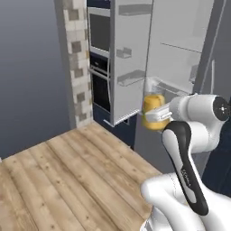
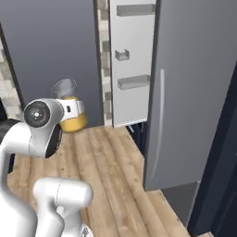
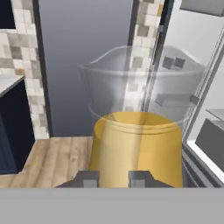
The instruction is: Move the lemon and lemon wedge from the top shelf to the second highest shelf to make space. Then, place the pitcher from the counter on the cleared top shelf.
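- Gripper: fingers closed on pitcher, carried upright in mid-air, near the open fridge door.
- Contents: yellow liquid.
- Handling: keep level; approach top shelf slowly, clearing door bins.

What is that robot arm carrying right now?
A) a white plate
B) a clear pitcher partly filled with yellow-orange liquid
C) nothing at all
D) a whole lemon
B: the end effector is closed on the pitcher, a see-through jug with yellow-orange liquid in its lower part, held up off the wooden floor near the open fridge door.
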Available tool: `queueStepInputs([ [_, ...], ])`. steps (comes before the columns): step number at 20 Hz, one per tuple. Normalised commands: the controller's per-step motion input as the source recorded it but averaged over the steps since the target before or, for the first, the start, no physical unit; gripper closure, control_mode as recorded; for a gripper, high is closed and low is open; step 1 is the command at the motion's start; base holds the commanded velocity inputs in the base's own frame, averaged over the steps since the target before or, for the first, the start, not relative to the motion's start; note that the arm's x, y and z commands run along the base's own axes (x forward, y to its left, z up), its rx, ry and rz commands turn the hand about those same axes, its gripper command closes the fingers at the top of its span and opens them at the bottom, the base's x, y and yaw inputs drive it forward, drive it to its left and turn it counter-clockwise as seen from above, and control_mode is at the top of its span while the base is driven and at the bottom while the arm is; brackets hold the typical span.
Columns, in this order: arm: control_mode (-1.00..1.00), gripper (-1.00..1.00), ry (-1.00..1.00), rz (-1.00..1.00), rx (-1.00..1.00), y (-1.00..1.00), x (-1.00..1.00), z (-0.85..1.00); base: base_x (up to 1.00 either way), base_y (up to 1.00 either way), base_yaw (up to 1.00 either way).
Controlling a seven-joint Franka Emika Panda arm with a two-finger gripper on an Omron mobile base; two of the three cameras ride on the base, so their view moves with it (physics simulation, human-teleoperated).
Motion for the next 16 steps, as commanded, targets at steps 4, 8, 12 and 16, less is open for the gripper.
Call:
queueStepInputs([
  [4,1.0,1.0,0.0,0.0,0.0,0.0,0.0,0.0,0.51,0.67,0.04],
  [8,1.0,1.0,0.0,0.0,0.0,0.0,0.0,0.0,0.54,0.25,-0.19],
  [12,1.0,1.0,0.0,0.0,0.0,0.0,0.0,0.0,0.48,0.01,-0.34],
  [16,1.0,1.0,0.0,0.0,0.0,0.0,0.0,0.0,0.37,0.0,-0.42],
])
